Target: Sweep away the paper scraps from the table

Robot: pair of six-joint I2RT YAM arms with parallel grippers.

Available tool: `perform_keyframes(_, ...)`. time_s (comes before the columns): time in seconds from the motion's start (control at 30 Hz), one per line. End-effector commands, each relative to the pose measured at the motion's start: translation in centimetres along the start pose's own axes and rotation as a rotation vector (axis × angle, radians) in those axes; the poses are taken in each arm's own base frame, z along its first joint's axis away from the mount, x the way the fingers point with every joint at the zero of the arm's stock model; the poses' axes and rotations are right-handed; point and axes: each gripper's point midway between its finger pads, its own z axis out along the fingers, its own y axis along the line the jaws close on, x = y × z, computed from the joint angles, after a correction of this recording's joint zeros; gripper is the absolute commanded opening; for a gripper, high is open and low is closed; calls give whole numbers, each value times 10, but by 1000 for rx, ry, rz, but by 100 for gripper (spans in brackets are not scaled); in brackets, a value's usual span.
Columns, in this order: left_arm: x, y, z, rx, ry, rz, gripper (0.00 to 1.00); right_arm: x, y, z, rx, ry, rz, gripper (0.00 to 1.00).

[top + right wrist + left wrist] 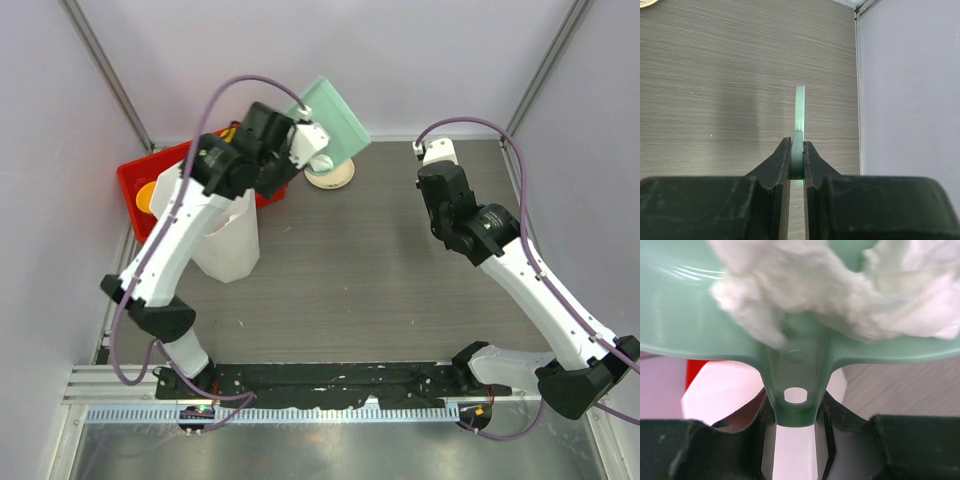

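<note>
Clamping the dustpan of paper scraps is left gripper; right gripper pinches a green strip.

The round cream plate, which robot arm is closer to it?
Left. The left end effector hovers close by the plate, at its far-left side; the right end effector is well off to its right.

There is one desk. There are two arms, the left arm and the right arm. Each has one pincer, the left pincer and the right pincer, so two in all. There is one green dustpan, one thin green strip, one red tray, one white bin, one round cream plate and one orange item. The paper scraps show as at least two wads, pressed together so their exact number cannot be told.
</note>
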Motion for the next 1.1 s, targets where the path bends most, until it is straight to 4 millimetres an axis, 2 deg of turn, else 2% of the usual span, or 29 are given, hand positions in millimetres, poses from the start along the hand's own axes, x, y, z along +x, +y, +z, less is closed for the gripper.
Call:
perform_keyframes(0.0, 66, 56, -52, -148, 130, -89, 0, -13, -3, -2, 0, -55, 40, 1)
perform_keyframes(0.07, 77, 70, -66, -190, 127, -127, 0, -13, -2, -1, -7, -55, 39, 1)
perform_keyframes(0.1, 89, 81, -81, -231, 121, -164, 0, -13, -1, -1, -10, -56, 38, 1)
perform_keyframes(0.13, 99, 86, -85, -254, 143, -166, 0, -13, 0, 0, -13, -55, 36, 1)
perform_keyframes(0.17, 111, 95, -91, -292, 168, -187, 0, -13, 1, 0, -16, -56, 34, 1)
perform_keyframes(0.2, 122, 99, -106, -333, 170, -193, 0, -14, 2, 1, -19, -57, 35, 1)
perform_keyframes(0.27, 155, 113, -112, -422, 289, -186, 0, -14, 3, 2, -23, -59, 33, 1)
perform_keyframes(0.37, 195, 126, -127, -532, 426, -166, 0, -14, 7, 3, -35, -60, 32, 1)
perform_keyframes(0.4, 207, 124, -125, -532, 475, -155, 0, -15, 7, 3, -37, -63, 35, 1)
perform_keyframes(0.47, 226, 127, -139, -578, 563, -123, 0, -14, 7, 2, -41, -68, 37, 1)
perform_keyframes(0.5, 236, 126, -140, -581, 622, -89, 0, -14, 7, 2, -42, -69, 35, 1)
perform_keyframes(0.57, 248, 134, -162, -661, 712, 2, 0, -13, 6, 1, -42, -75, 39, 1)
perform_keyframes(0.63, 254, 139, -166, -705, 767, 78, 0, -14, 5, 0, -42, -82, 43, 1)
perform_keyframes(0.67, 254, 141, -178, -738, 774, 118, 0, -14, 5, 0, -43, -83, 42, 1)
perform_keyframes(0.73, 249, 155, -190, -784, 855, 254, 0, -15, 7, -1, -53, -88, 44, 1)
perform_keyframes(0.8, 234, 171, -207, -848, 885, 352, 0, -13, 8, 0, -60, -85, 44, 1)
perform_keyframes(0.9, 214, 188, -223, -895, 871, 426, 0, -11, 11, 1, -67, -85, 45, 1)
perform_keyframes(1.07, 196, 201, -226, -820, 949, 651, 0, -11, 8, -1, -62, -98, 49, 1)
